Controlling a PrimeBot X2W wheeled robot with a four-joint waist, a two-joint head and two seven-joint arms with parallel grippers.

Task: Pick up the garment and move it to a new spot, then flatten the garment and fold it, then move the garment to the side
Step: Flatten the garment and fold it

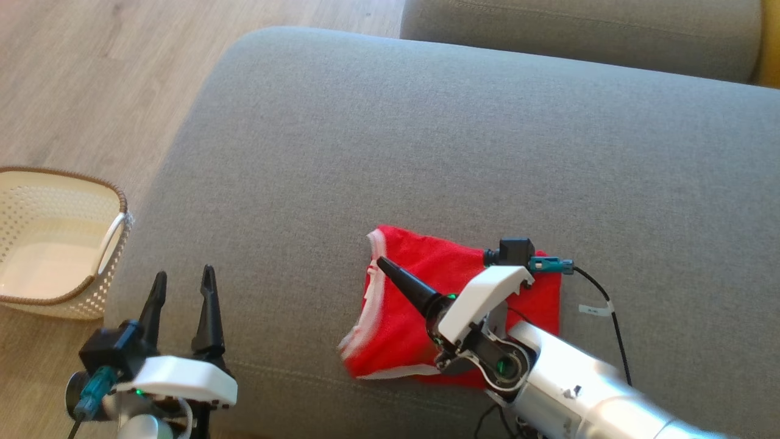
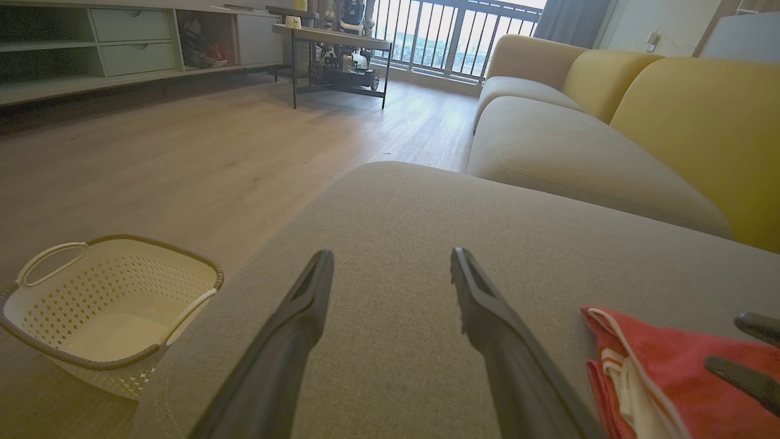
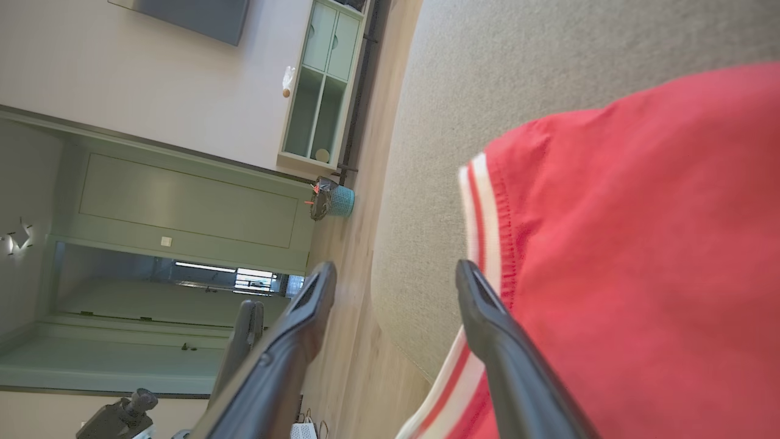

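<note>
The garment point(image 1: 396, 332) is red with white-and-red striped trim and lies folded on the grey sofa cushion point(image 1: 426, 152) near its front edge. My right gripper point(image 1: 387, 268) hovers over its left part, fingers pointing left. In the right wrist view the right gripper point(image 3: 396, 268) is open, nothing is between the fingers, and the garment point(image 3: 640, 244) sits just beside one finger. My left gripper point(image 1: 183, 280) stands open at the cushion's left front corner, well clear of the cloth. The left wrist view shows the left gripper point(image 2: 390, 256) open, with the garment point(image 2: 658, 378) at its right.
A cream perforated basket point(image 1: 55, 244) stands on the wooden floor left of the cushion; it shows as the basket point(image 2: 109, 286) in the left wrist view. A second grey cushion point(image 1: 579, 30) lies behind. Yellow backrests point(image 2: 701, 122) rise at the sofa's far side.
</note>
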